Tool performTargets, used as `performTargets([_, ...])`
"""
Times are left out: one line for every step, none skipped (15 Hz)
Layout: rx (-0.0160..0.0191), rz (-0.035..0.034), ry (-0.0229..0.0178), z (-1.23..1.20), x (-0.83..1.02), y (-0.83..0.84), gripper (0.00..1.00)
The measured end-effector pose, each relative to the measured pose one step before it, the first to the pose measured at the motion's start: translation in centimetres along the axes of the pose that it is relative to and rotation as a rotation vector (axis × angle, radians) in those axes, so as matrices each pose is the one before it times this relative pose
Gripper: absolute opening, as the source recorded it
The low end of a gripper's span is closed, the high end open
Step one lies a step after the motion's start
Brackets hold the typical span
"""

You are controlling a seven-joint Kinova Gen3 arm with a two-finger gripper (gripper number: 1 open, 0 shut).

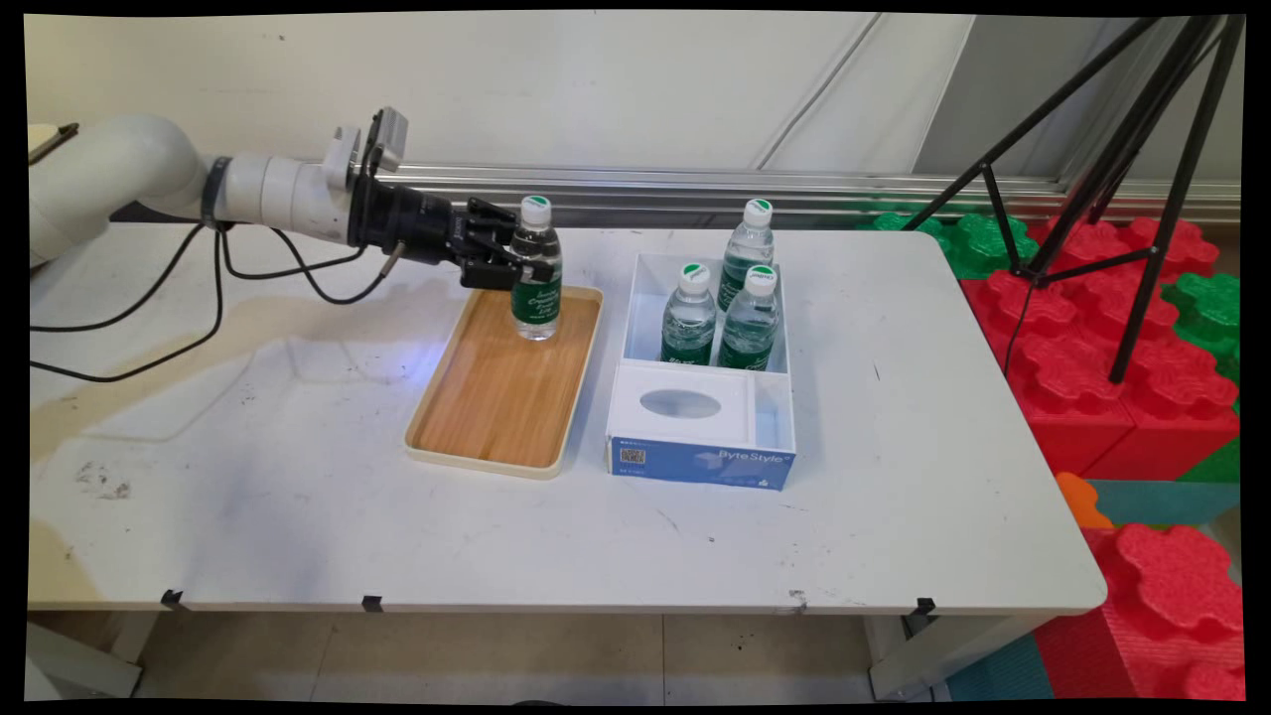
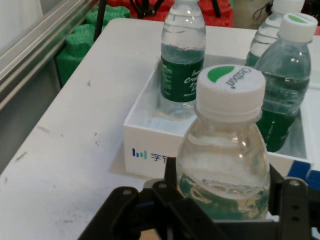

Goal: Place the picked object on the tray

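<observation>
The gripper (image 1: 516, 266) is clamped around a water bottle (image 1: 536, 270) — upright above the far end of the wooden tray (image 1: 496, 397), still being carried. Just beside the tray, a white box (image 1: 700, 417) holds three more bottles (image 1: 722, 298).

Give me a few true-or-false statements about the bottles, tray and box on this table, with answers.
1. The fingers grip a bottle held over the wooden tray. True.
2. The white box holds five bottles. False: three.
3. The held bottle's cap is off. False: its white cap is on.
4. The box sits right of the tray in the main view. True.
5. The tray holds two bottles. False: none.
</observation>
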Motion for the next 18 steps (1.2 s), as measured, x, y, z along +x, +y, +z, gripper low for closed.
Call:
performTargets([0.00285, 0.00378, 0.00226, 0.376, -0.170, -0.126, 0.00])
performTargets([0.00287, 0.00395, 0.00348, 0.428, -0.108, -0.162, 0.00])
performTargets([0.00220, 0.00342, 0.00373, 0.360, -0.054, -0.130, 0.00])
performTargets([0.00232, 0.00366, 0.00500, 0.453, -0.027, -0.154, 0.00])
performTargets([0.00257, 0.00389, 0.00504, 0.467, -0.008, -0.168, 0.00])
performTargets([0.00227, 0.00273, 0.00411, 0.353, -0.003, -0.125, 0.00])
performTargets([0.00222, 0.00286, 0.00392, 0.398, -0.022, -0.140, 0.00])
performTargets([0.00212, 0.00217, 0.00294, 0.330, -0.041, -0.125, 0.00])
performTargets([0.00204, 0.00143, 0.00201, 0.232, -0.042, -0.098, 0.00])
performTargets([0.00212, 0.00157, 0.00132, 0.208, -0.084, -0.088, 0.00])
performTargets([0.00180, 0.00121, 0.00092, 0.169, -0.086, -0.073, 0.00])
performTargets([0.00138, 0.00109, 0.00053, 0.137, -0.067, -0.066, 0.00])
performTargets([0.00029, 0.00092, -0.00021, 0.110, -0.042, -0.056, 0.00])
performTargets([0.00149, 0.00119, -0.00018, 0.101, -0.081, -0.072, 0.00])
performTargets([0.00186, 0.00124, -0.00033, 0.076, -0.085, -0.086, 0.00])
performTargets([0.00140, 0.00167, -0.00108, 0.062, -0.107, -0.081, 0.00])
performTargets([0.00125, 0.00102, -0.00074, 0.054, -0.082, -0.077, 0.00])
performTargets([0.00117, 0.00158, -0.00077, 0.067, -0.088, -0.089, 0.00])
